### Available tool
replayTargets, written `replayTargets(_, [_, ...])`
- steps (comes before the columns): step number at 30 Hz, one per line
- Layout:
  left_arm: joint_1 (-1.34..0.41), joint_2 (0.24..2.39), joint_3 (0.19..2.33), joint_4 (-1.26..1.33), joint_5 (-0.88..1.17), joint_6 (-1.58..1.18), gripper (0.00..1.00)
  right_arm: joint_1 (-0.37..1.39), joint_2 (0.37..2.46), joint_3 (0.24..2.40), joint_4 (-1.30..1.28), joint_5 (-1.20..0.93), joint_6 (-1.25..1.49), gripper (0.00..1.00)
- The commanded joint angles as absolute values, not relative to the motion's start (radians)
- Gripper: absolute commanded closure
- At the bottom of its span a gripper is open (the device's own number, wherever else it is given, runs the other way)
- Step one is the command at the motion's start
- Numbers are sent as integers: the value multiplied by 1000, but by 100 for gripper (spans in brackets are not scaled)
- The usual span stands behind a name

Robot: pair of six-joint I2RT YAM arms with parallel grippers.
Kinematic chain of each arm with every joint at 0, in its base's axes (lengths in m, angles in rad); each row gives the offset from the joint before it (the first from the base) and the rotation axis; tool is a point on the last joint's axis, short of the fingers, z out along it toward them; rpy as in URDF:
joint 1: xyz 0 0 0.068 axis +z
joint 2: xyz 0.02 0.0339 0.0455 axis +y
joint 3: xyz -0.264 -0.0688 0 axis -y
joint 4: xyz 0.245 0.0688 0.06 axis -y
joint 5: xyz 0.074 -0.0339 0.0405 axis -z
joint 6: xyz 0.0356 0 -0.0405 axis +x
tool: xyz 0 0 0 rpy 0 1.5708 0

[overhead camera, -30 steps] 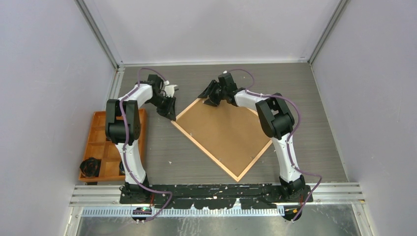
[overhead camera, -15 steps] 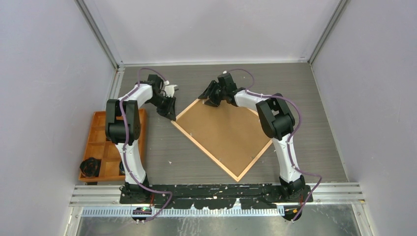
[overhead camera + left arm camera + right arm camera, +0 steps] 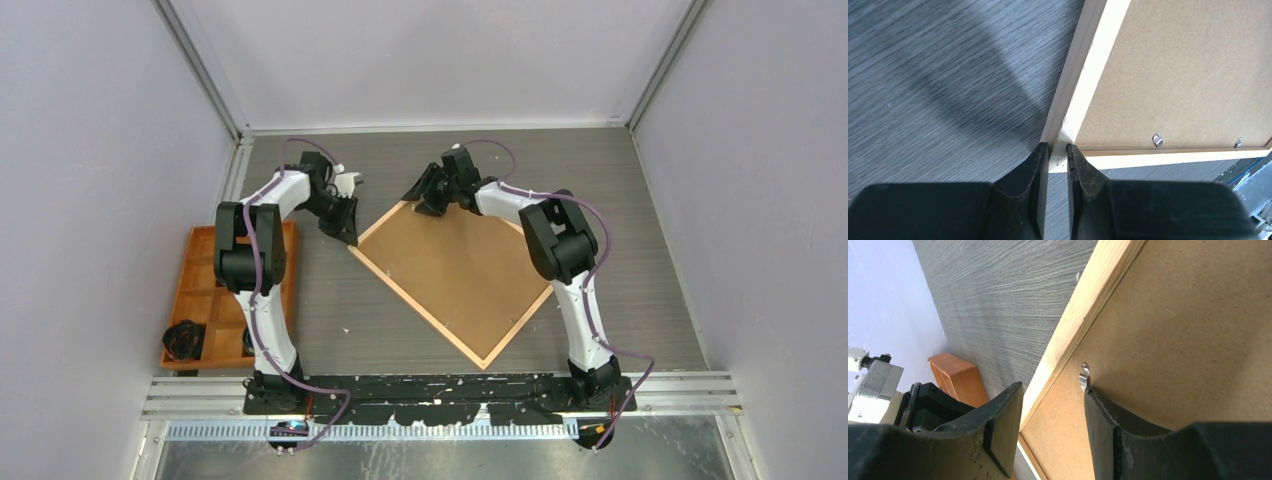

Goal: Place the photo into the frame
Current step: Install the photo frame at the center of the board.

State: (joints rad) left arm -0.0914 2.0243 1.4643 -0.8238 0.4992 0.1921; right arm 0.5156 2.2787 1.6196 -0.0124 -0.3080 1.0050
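The frame (image 3: 415, 308) lies face down on the table, turned like a diamond, with the brown backing board (image 3: 455, 272) inside it. The photo is hidden. My left gripper (image 3: 350, 236) is shut on the frame's left corner. In the left wrist view the gripper (image 3: 1058, 148) pinches the light wood strip (image 3: 1088, 75) between both fingers. My right gripper (image 3: 426, 206) is open over the frame's far left side. In the right wrist view the gripper (image 3: 1053, 388) straddles the wood strip (image 3: 1083, 320), and one fingertip (image 3: 1093, 395) sits against a small metal clip (image 3: 1084, 374) on the backing board (image 3: 1188, 340).
An orange compartment tray (image 3: 205, 300) stands at the left table edge with a black object (image 3: 184, 340) in its near corner. More metal clips (image 3: 1157, 139) hold the board along the frame's edge. Grey walls close in the table on three sides.
The right arm has shifted very slightly to the left. The left arm and the frame have not moved.
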Motion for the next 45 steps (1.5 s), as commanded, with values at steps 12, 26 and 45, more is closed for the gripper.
replayTargets(12, [-114,2040,1431,-846,495,207,82,539,2329,1682,-15,-268,1073,48])
replayTargets(26, [-115,2034,1427,-850,501,213,82,557,2308,1641,25,-130,1100,48])
replayTargets(45, [-115,2029,1431,-856,499,213,82,554,2327,1675,12,-107,1062,50])
